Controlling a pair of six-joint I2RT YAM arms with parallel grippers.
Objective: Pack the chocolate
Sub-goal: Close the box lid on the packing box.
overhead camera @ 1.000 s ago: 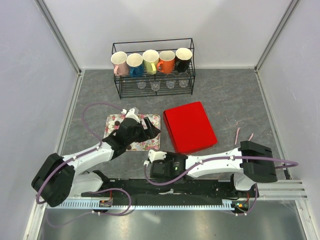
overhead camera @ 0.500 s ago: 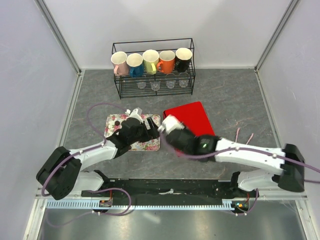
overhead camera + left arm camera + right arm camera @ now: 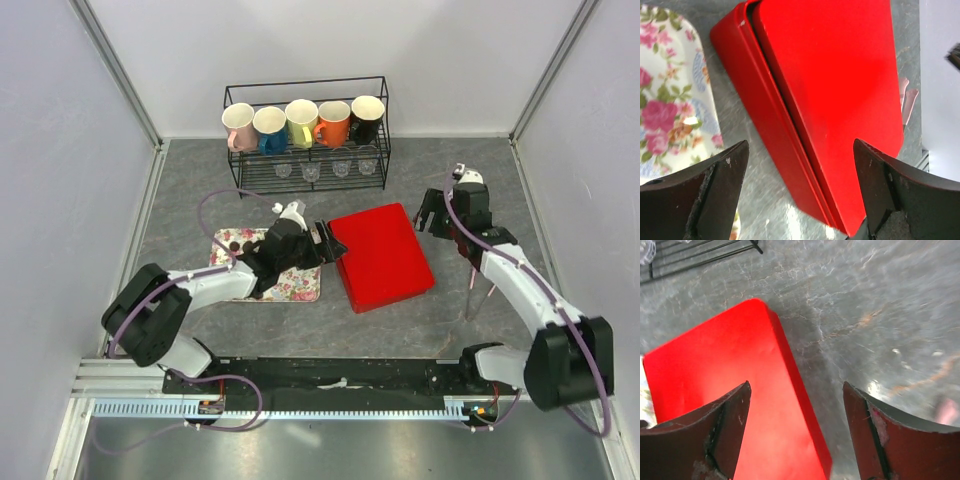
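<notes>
The red box [image 3: 382, 255] sits mid-table, lid on, with the floral tray [image 3: 300, 285] just left. The left gripper [image 3: 318, 243] gapes empty at the box's left edge, and the right gripper [image 3: 432, 212] gapes empty past its right. The chocolate [image 3: 233, 244] sits on the tray's left half, so one-sided prying could shove the box into the tray.

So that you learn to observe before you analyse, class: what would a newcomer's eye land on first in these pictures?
The bright red box lies closed in the middle of the scene. Behind it, a black wire rack holds five colourful mugs in a row. Left of the box lies a floral tray, and the left end effector stands open at the box's left edge.
</notes>
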